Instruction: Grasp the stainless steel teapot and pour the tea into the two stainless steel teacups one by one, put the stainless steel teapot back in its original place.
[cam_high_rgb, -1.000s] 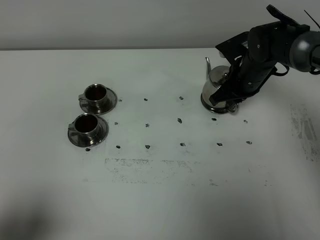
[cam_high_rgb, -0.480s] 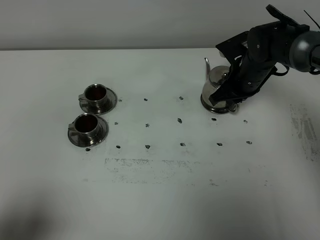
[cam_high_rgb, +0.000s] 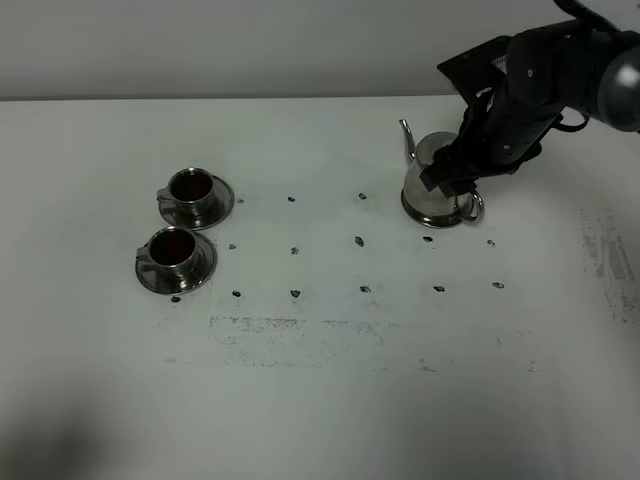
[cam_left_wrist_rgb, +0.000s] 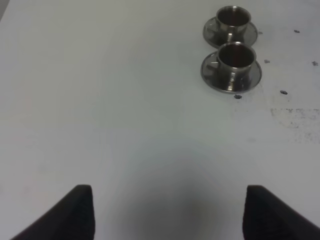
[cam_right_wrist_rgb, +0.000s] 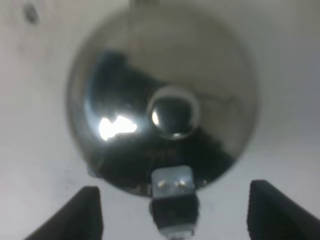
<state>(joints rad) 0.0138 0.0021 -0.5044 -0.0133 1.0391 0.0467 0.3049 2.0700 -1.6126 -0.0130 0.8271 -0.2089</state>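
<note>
The stainless steel teapot (cam_high_rgb: 424, 198) stands upright on the table at the back right, its spout pointing away and to the left and its loop handle on the right. My right gripper (cam_high_rgb: 452, 172) hovers just above its lid, jaws open and holding nothing. In the right wrist view I look straight down on the domed lid and knob (cam_right_wrist_rgb: 174, 116), with the handle (cam_right_wrist_rgb: 173, 199) between my spread fingertips (cam_right_wrist_rgb: 90, 212). The two stainless steel teacups (cam_high_rgb: 192, 192) (cam_high_rgb: 174, 254) sit on their saucers at the left, each with dark reddish tea inside. My left gripper (cam_left_wrist_rgb: 167, 215) is open and empty, well short of the cups (cam_left_wrist_rgb: 234, 59).
The white tabletop (cam_high_rgb: 330, 380) carries rows of small dark marks (cam_high_rgb: 358, 241) and a scuffed patch (cam_high_rgb: 295, 335) in the middle. Another scuffed patch lies at the right edge (cam_high_rgb: 605, 255). The table's back edge meets a grey wall.
My right gripper has lifted off the teapot's handle side and now sits higher, over the lid. The teapot stays on the table; the cups have not moved.
</note>
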